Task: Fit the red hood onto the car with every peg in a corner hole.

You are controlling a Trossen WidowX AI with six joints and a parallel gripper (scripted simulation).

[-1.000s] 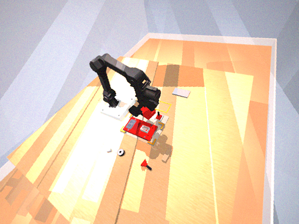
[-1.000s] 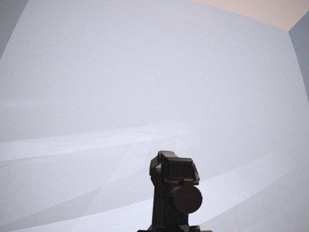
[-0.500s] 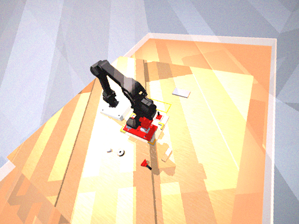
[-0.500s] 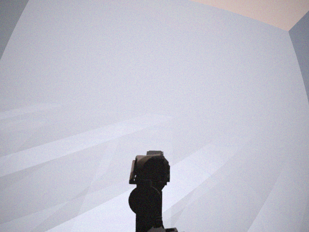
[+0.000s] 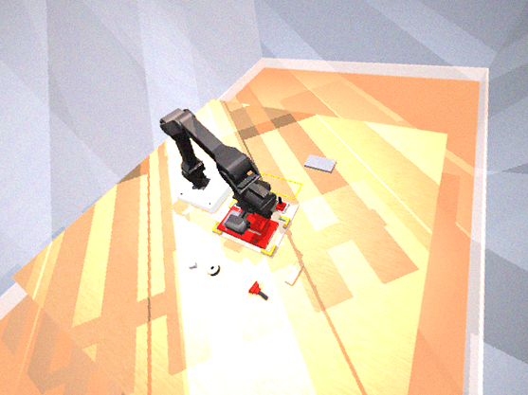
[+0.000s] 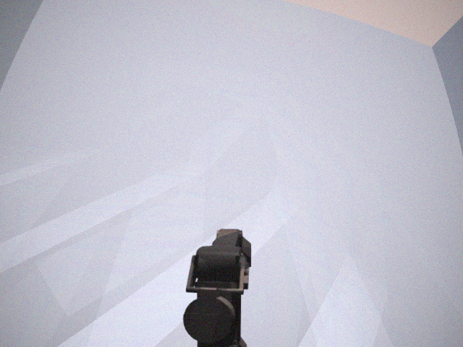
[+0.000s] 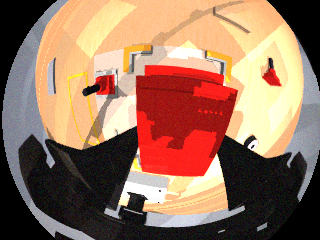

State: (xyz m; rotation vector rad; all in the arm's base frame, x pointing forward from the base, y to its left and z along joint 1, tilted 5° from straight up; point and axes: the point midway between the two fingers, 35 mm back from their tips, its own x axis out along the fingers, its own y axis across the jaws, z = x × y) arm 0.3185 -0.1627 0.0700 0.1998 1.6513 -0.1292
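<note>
Wrist view: the gripper (image 5: 258,223) (image 7: 180,134) pinches the red hood (image 7: 182,125) between its fingers. Beneath, the red chassis (image 5: 267,236) (image 7: 182,71) sits in the jig (image 5: 270,251) (image 7: 137,51); whether hood and chassis touch is unclear.

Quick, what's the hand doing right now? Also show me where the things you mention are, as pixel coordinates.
Hand (image 5: 252,222) (image 7: 180,134): closed, holding the red hood (image 7: 182,125) between its fingers.

The dark robot arm (image 6: 218,269) rises from the bottom edge, right around centre, before a pale wall (image 6: 224,112); a pinkish patch (image 6: 404,18) fills the upper right corner.
</note>
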